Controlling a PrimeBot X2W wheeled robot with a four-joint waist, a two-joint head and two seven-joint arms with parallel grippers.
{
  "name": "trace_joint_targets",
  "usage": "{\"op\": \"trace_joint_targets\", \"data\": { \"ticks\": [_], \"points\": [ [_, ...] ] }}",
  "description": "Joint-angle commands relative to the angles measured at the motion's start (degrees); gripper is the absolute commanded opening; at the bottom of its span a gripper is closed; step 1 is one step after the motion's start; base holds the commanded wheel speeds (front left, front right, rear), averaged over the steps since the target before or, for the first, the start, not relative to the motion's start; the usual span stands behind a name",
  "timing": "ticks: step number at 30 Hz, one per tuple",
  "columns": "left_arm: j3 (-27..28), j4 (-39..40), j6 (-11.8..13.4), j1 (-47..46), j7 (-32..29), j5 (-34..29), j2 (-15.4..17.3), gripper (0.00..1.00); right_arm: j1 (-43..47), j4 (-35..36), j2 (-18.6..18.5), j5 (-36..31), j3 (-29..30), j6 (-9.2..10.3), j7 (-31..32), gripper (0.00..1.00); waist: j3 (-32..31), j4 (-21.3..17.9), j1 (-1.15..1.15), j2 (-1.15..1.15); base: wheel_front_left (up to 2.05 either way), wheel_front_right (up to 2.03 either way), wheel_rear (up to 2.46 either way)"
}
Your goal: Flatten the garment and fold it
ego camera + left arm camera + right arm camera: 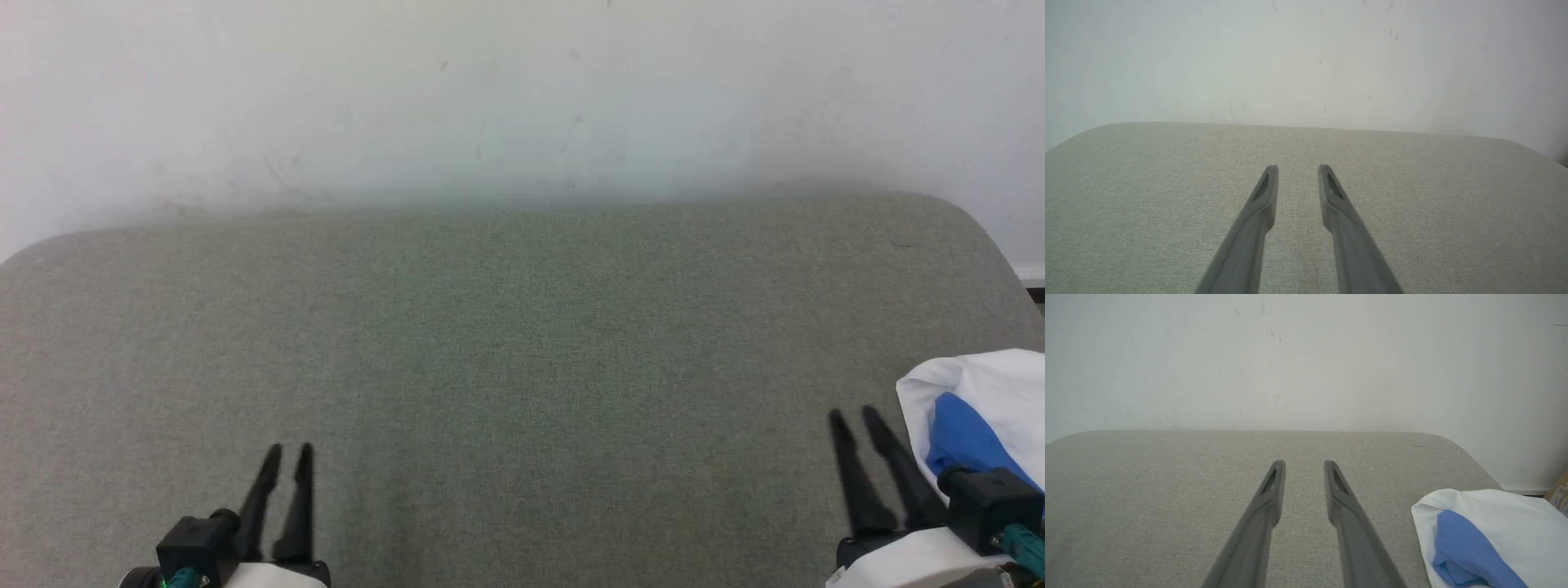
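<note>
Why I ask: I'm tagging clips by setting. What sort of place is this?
Probably an indoor test or lab corner, though I can't be sure: a grey-green fabric-covered surface with rounded corners stands against a bare, scuffed white wall, and a folded white-and-blue garment lies at its right edge.

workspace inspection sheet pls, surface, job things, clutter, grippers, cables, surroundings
surface: grey-green fabric table top, flat, with rounded far corners.
job's things: shirt, white with a blue sleeve, folded and set aside at the right edge.
clutter: nothing seen.
grippers: left gripper and right gripper are both open and hold nothing, at the near side; the right one is beside the shirt.
cables: teal plug at the right wrist, and one at the left wrist too.
surroundings: pale scuffed wall behind; a brown item at the far right, too cut off to name.
</note>
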State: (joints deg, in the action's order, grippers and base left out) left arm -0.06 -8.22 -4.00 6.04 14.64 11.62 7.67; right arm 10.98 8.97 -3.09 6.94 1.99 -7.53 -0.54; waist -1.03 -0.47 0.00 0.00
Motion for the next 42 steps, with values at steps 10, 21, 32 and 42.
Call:
{"op": "trace_joint_targets", "data": {
  "ticks": [10,21,32,42],
  "points": [
    [0.00,0.68,0.33,-0.49,-1.20,-0.96,-0.39,0.00,-0.91,-0.73,0.02,-0.57,-0.15,0.00,0.04,0.00,0.09,0.04,0.00,0.00,0.00,0.00,0.00],
    [0.01,1.40,0.68,-1.02,-2.48,-1.98,-0.82,0.00,-1.87,-1.52,0.04,-1.18,-0.33,0.01,0.09,0.00,0.18,0.08,0.00,0.00,0.00,0.00,0.00],
    [0.02,2.12,1.03,-1.55,-3.77,-3.00,-1.24,0.00,-2.83,-2.31,0.06,-1.79,-0.51,0.01,0.14,0.00,0.27,0.12,0.00,0.00,0.00,0.00,0.00],
    [0.02,2.78,1.35,-2.04,-4.94,-3.93,-1.62,0.00,-3.71,-3.02,0.07,-2.35,-0.67,0.01,0.18,0.00,0.35,0.16,0.00,0.00,0.00,0.00,0.00]
  ]
}}
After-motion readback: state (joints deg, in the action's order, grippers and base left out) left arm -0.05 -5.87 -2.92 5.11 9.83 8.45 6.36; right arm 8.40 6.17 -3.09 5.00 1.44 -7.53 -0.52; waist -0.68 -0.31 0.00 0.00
